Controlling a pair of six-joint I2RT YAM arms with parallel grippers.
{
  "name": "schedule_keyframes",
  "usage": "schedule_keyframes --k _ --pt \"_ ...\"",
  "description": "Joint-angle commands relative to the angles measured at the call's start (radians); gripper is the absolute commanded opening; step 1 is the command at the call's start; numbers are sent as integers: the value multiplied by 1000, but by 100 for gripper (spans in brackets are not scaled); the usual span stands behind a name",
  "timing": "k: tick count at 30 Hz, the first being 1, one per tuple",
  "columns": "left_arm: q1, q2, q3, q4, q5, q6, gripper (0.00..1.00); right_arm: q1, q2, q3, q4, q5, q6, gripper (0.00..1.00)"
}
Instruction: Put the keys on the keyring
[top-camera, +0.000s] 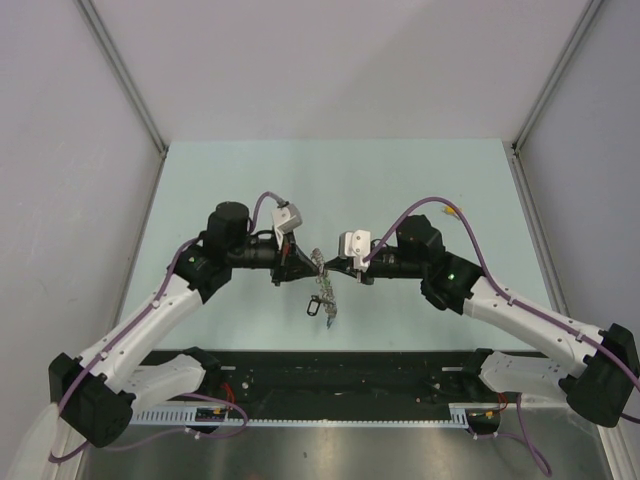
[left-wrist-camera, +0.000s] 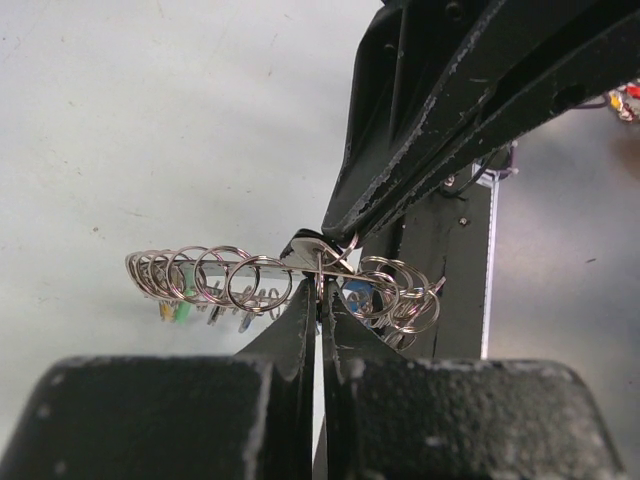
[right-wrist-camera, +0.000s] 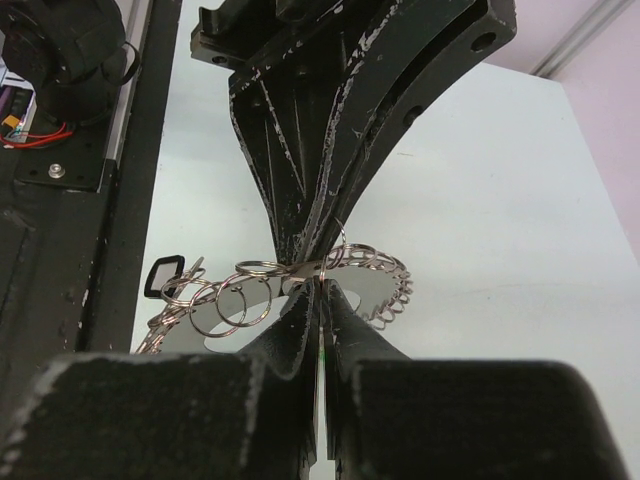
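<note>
Plain grey walls (top-camera: 300, 60) box in a pale green tabletop (top-camera: 240, 180), and from where I stand the two arms reach in from the near edge and meet over its middle. The left arm (top-camera: 160, 310) and right arm (top-camera: 520, 310) mirror each other, elbows out and wrists turned inward, so that both tips come nose to nose. I take that posture to be for steadying one thing from two sides. The left hand (left-wrist-camera: 319, 290) is pressed together on the wire of the keyring (left-wrist-camera: 230, 280), and the right hand (right-wrist-camera: 320, 295) is likewise pinched shut on it from the opposite side, almost touching the other. Held that way, the keyring hangs clear of the tabletop between them, its cluster of small silver loops fanned out to either side and a few pieces dangling below. A black rail (top-camera: 340, 375) with wiring runs along the near edge, well apart from the work. What crowds the job is the loops themselves, packed tight around the pinch point, with the two sets of fingers leaving little open wire. Small green (left-wrist-camera: 186, 312), yellow (left-wrist-camera: 165, 312) and blue (left-wrist-camera: 355, 295) tags hang under the loops. A black tag (right-wrist-camera: 165, 277) sits among them on one side; whether its key is threaded on, I cannot tell. I see no loose keys lying on the tabletop.
</note>
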Motion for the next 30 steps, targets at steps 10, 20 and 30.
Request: schedule_keyframes --k 10,20,30 --pt "24 -94 -63 310 -48 -209 0 16 29 32 -6 -26 42 0" --pt "24 -139 -191 525 -26 -257 0 8 51 34 66 -42 80 0" --pt "21 -147 -183 482 81 -120 0 -6 82 34 105 -112 113 0"
